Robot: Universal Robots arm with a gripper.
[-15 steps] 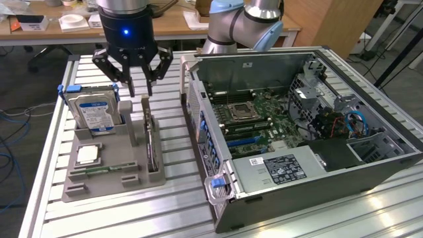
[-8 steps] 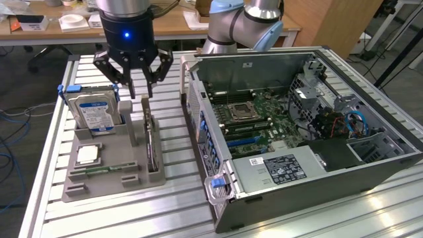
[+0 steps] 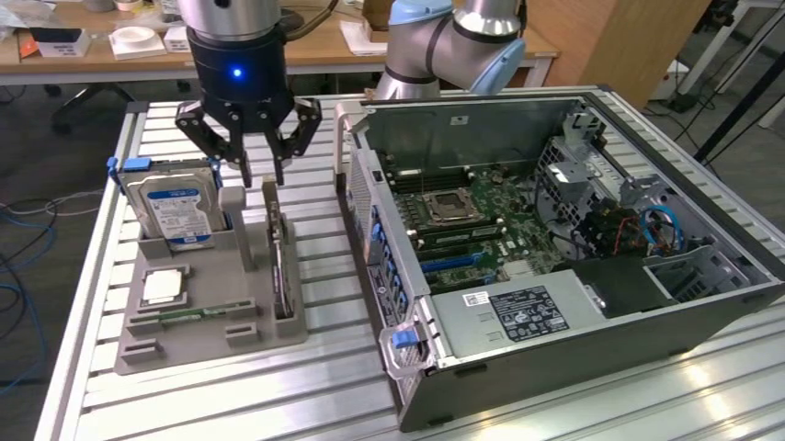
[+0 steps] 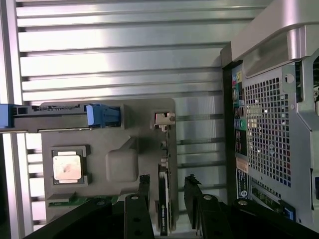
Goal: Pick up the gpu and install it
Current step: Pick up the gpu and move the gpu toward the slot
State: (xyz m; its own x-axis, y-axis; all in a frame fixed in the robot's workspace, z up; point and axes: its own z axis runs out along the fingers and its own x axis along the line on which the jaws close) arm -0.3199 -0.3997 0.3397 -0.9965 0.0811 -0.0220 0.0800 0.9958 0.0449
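Note:
The gpu [image 3: 281, 266] stands on its edge in a slot along the grey tray's [image 3: 202, 354] side nearest the computer case. From the wrist view it appears as a thin dark strip [image 4: 163, 199] with a silver bracket end [image 4: 163, 119]. My gripper [image 3: 261, 175] hangs open just above the card's far end. In the wrist view my gripper [image 4: 168, 185] has one finger [image 4: 144, 185] on each side of the card's edge, with a gap to the card on both sides. Nothing is held.
The tray also holds a silver hard drive [image 3: 178, 207] in a blue caddy [image 4: 102, 114], a CPU [image 3: 164, 287] and a memory stick [image 3: 184, 317]. The open computer case [image 3: 491, 404] with its motherboard [image 3: 472, 216] lies at the exterior view's right, on a slatted aluminium table [image 3: 245, 395].

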